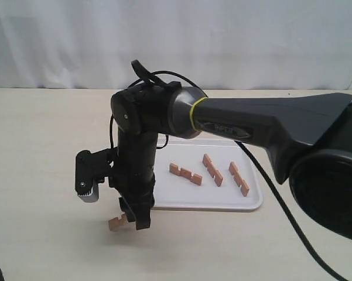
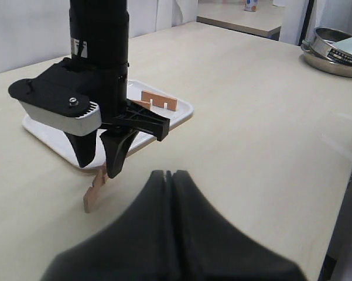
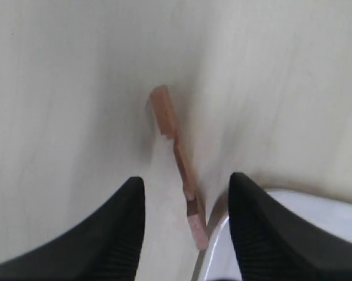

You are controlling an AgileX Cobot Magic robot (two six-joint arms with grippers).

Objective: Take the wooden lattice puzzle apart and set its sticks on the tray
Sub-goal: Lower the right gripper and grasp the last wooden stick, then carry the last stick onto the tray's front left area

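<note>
Three notched wooden sticks (image 1: 211, 169) lie apart on the white tray (image 1: 249, 204). A fourth stick (image 1: 118, 222) is on the table just off the tray's left front corner, tilted, with one end down. My right gripper (image 1: 132, 218) hangs over it, pointing down, jaws open. In the right wrist view the stick (image 3: 177, 153) runs between the open fingers (image 3: 132, 202), its near end beside the tray's rim (image 3: 218, 233); no finger touches it. My left gripper (image 2: 168, 173) is shut on nothing, high over bare table. No assembled lattice shows.
The right arm's dark forearm (image 1: 263, 120) crosses above the tray's back edge, its cable (image 1: 281, 199) trailing past the tray's right end. A metal bowl (image 2: 335, 51) sits far off on the table's edge. A white curtain hangs behind.
</note>
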